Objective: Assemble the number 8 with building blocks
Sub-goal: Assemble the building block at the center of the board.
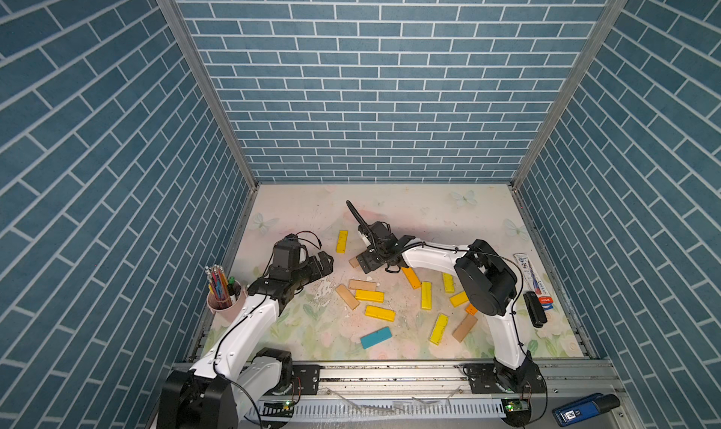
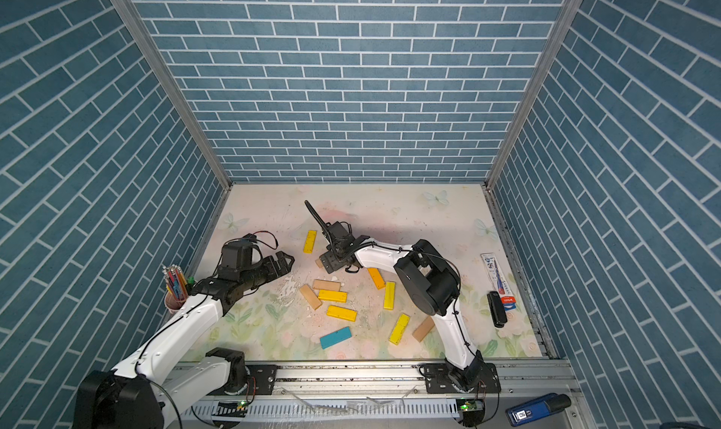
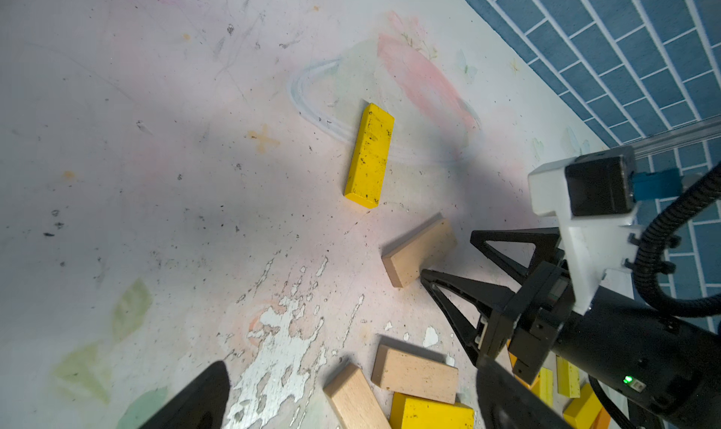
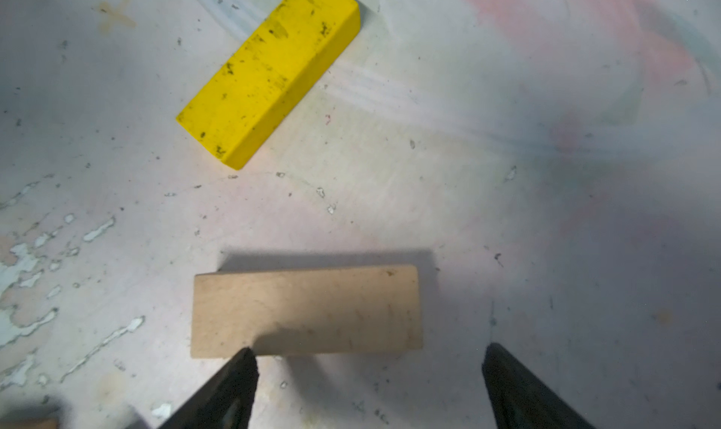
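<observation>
Blue brick-pattern walls (image 1: 370, 75), floral pastel table (image 1: 429, 212), yellow block (image 1: 342, 241), tan block (image 4: 307, 311), teal block (image 1: 375, 337).

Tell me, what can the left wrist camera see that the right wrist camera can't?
Only the left wrist view: the blue brick wall, more tan and yellow blocks in a cluster, and the right gripper seen from outside, with its wrist camera. Only the right wrist view: a close-up of the gap between that gripper's own open fingertips. Both: the lone yellow block, the tan block near the fingertips, and the scuffed table.
</observation>
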`<state>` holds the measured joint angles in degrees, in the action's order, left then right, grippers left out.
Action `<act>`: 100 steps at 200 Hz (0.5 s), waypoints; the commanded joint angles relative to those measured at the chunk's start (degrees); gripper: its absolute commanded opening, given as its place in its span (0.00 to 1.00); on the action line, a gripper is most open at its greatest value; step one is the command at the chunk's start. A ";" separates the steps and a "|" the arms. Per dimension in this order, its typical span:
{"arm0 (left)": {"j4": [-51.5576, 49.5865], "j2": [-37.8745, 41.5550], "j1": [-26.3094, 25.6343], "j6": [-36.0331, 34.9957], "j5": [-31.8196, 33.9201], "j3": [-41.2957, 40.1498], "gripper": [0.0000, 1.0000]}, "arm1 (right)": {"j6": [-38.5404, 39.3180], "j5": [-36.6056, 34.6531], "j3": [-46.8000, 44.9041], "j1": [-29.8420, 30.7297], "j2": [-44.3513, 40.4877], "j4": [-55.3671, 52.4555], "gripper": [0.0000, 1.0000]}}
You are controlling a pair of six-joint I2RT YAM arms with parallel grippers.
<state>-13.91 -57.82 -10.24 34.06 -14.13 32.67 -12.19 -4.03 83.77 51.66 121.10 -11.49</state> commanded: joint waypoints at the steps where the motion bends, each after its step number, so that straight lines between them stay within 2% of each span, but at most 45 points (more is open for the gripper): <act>1: -1.43 0.52 0.40 -1.18 0.77 -0.04 1.00 | -0.90 1.87 -1.09 0.78 0.76 1.50 0.91; 100: -0.72 -0.98 0.40 -1.07 -0.28 0.11 1.00 | 0.17 0.44 1.44 1.38 3.15 -0.70 0.91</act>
<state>-14.26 -58.08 -10.24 33.80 -14.26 32.67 -12.14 -2.63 83.20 52.36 121.86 -10.44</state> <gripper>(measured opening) 0.995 0.905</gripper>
